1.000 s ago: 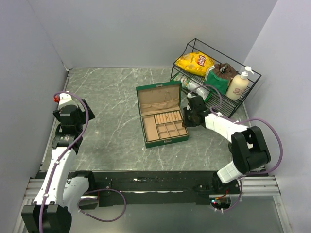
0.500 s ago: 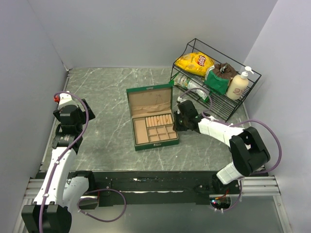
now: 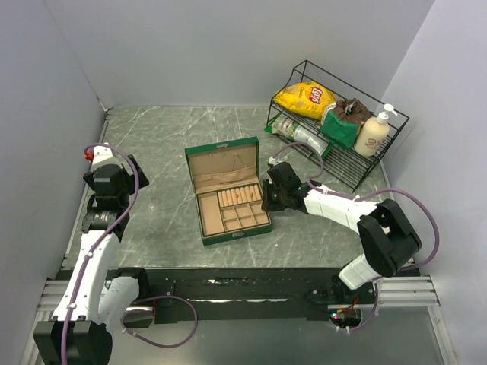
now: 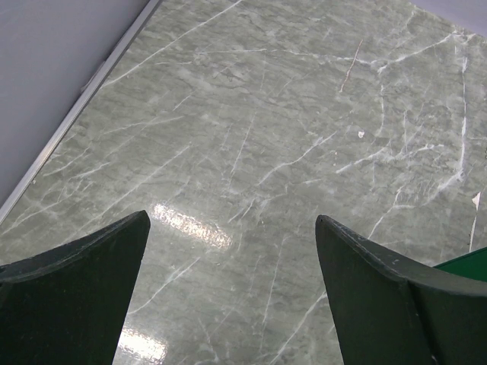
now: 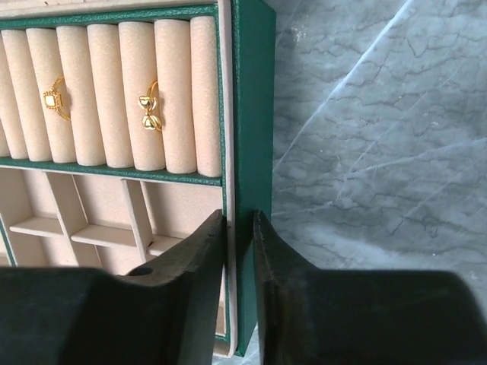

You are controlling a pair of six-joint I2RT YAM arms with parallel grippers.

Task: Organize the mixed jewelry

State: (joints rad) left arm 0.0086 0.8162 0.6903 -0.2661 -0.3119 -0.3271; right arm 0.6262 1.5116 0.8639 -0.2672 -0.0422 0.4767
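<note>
Table [image 3: 167,144]: grey-green marbled top, walled on the left, far and right sides.

Wire rack [image 3: 346,163]: black, far right corner. Holds a yellow chip bag [image 3: 307,99], a green bag [image 3: 342,122] and a pump bottle [image 3: 373,133].

Green box [image 3: 236,235]: mid-table, lid standing open toward the far side, tan lining. The far part of the tray is a row of cream padded rolls [image 5: 103,91]. The near part is small square compartments [image 5: 91,201].

Right gripper [image 5: 238,217]: reaches in from the right and is clenched on the box's right wall, one finger inside the tray and the other outside against the green side. Its fingers cover the near right corner of the tray in the wrist view.

Left gripper [image 4: 232,220]: released, fingers wide apart, over bare table at the far left, well apart from the box.

Jewelry, seen only in the right wrist view, sits in the slots between the rolls:
- gold ring with a square top [image 5: 53,99], toward the left
- gold ring shaped like a bow [image 5: 150,103], a few rolls to its right, near the gripped wall

Both are tiny and upright in the slots. In the overhead view they are too small to make out.
</note>
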